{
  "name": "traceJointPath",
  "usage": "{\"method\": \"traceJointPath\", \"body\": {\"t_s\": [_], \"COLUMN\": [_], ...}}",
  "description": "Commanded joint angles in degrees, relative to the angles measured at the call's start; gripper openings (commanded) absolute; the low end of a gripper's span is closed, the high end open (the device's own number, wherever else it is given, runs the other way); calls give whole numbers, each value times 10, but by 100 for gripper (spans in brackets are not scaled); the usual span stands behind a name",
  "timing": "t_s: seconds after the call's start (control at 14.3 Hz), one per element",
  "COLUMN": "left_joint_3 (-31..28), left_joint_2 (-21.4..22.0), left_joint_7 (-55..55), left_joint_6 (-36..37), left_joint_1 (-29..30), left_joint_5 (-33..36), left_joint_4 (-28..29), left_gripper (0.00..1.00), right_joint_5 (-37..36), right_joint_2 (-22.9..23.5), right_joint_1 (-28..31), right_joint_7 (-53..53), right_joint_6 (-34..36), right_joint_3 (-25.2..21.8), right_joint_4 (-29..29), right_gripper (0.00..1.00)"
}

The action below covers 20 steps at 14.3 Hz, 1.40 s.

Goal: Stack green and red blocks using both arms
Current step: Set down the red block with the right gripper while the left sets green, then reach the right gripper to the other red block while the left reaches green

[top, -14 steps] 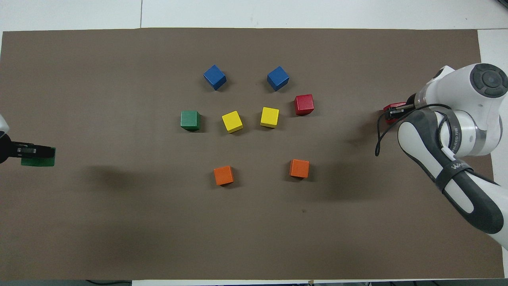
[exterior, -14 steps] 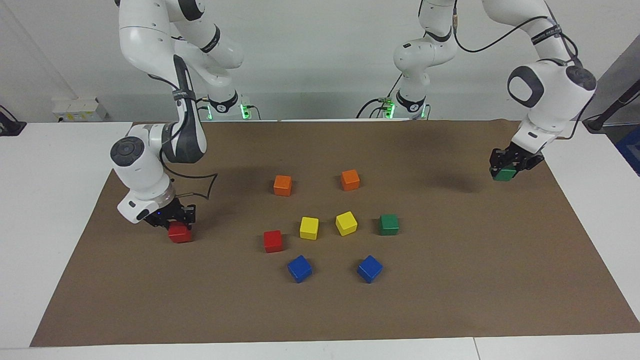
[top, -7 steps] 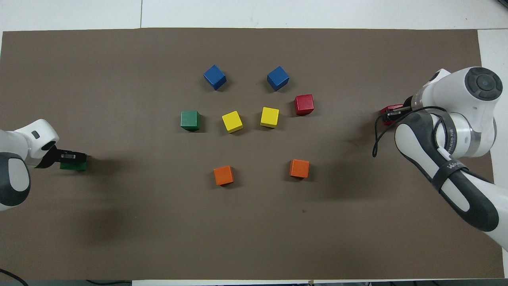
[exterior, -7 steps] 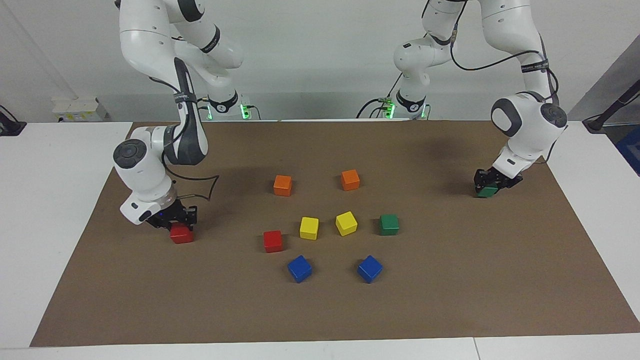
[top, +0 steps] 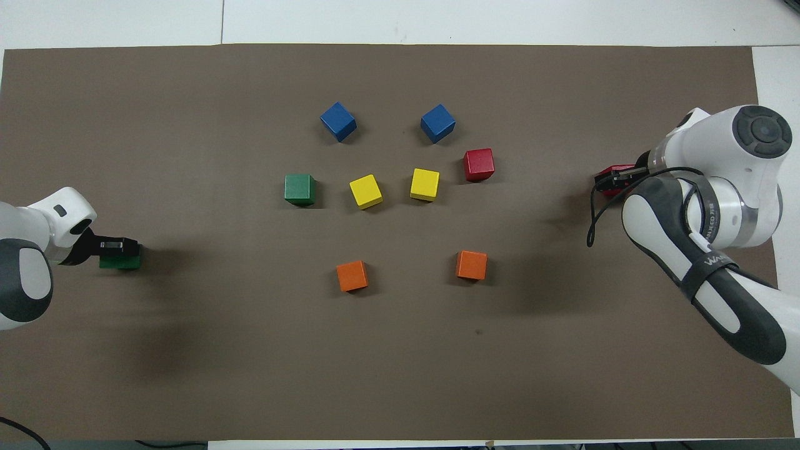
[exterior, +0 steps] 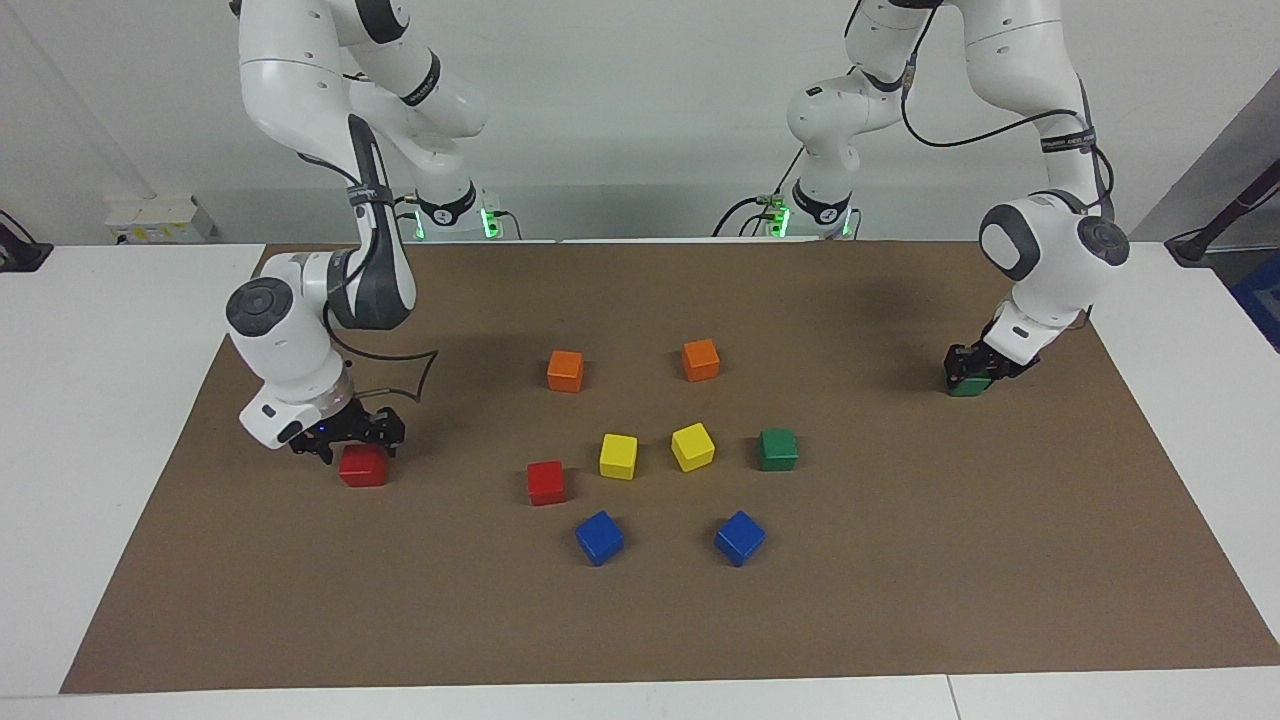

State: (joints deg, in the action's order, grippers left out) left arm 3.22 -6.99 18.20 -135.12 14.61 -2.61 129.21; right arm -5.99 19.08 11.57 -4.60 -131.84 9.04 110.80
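Green cube [exterior: 968, 383] sits on the mat [exterior: 900, 600], clamped in our left gripper [exterior: 975, 362]. Right gripper [exterior: 350, 435], spread open, hangs over a red cube [exterior: 362, 466]; the other red [exterior: 546, 482] lies centreward.

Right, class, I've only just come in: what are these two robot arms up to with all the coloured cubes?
Each arm has brought a cube to its own end of the brown mat. The right pincer stands open just above a red cube resting on the mat. The left pincer is shut on a green cube, low at the mat. Nothing is stacked yet: a second red cube and a second green cube sit in the middle among the yellow, blue and orange cubes.
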Motion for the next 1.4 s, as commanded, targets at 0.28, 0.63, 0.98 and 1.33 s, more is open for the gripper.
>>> {"method": "traceJointPath", "body": {"t_s": [0.28, 0.63, 0.98, 1.33], "left_joint_3": [5, 5, 6, 5], "left_joint_2": [-7, -21, -72, -147], "left_joint_7": [5, -17, -210, -277], "left_joint_6": [43, 179, 218, 194], "left_joint_1": [-7, -66, -198, -267], "left_joint_5": [5, 4, -7, -22], "left_joint_4": [-51, -205, -328, -384], "left_gripper": [100, 100, 100, 100], "right_joint_5": [10, 4, -1, -1], "right_joint_2": [-19, 17, 76, 112], "right_joint_1": [-65, -195, -227, -232], "right_joint_7": [84, 207, 211, 259], "right_joint_6": [221, 161, 86, 60], "right_joint_3": [16, 15, 15, 15], "right_joint_4": [-192, -206, -222, -223], "right_gripper": [100, 100, 100, 100]}}
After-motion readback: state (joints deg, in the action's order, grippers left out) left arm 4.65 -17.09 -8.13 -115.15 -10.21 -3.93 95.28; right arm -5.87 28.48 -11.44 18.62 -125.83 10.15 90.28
